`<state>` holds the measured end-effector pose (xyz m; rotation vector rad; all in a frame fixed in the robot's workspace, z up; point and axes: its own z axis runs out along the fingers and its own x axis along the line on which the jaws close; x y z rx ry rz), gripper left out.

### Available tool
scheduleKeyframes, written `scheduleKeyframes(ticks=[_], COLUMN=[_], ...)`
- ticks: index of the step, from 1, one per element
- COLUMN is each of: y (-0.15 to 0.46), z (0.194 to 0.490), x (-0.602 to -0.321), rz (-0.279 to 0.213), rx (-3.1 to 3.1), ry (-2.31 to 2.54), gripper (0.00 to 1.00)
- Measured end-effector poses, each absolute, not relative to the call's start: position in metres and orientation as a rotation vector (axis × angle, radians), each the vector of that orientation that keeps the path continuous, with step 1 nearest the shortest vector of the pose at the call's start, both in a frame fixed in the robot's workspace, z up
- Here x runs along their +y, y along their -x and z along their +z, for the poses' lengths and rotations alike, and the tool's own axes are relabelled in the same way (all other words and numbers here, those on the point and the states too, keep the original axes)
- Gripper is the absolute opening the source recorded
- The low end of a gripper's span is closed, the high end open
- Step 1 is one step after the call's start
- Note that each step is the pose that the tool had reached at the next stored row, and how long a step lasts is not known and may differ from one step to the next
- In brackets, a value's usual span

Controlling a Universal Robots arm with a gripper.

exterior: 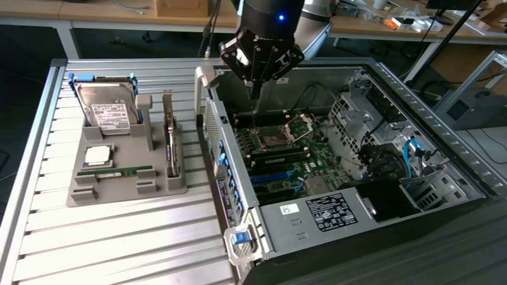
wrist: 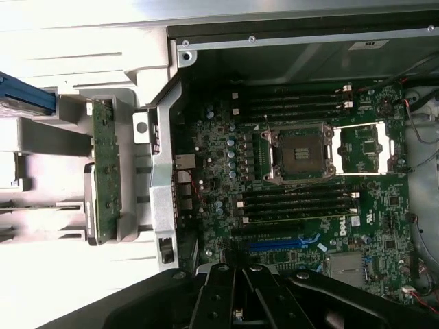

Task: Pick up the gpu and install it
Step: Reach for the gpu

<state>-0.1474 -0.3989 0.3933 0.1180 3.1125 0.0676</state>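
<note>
claw [exterior: 253, 94] pressed together, empty, above case [exterior: 437, 132] | gpu [exterior: 170, 145] at 8 o'clock, exterior view | best: align along card edge

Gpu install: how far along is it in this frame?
Done: nothing yet; the gpu stands on edge in its grey holder, outside the case. In hand: nothing; the gripper is shut and empty above the motherboard. Left: both pickup and installation.

The motherboard [wrist: 219, 157] carries a white Dell logo [wrist: 341, 223]; other labels cannot be read.
</note>
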Motion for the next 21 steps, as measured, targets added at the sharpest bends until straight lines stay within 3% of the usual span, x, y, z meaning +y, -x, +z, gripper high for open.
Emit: scheduleKeyframes(ticks=[21], y=[0.1566], z=[0.3933], x=[-0.3989], rz=[0.068], rx=[3.113], ry=[-0.118], gripper=[0.11])
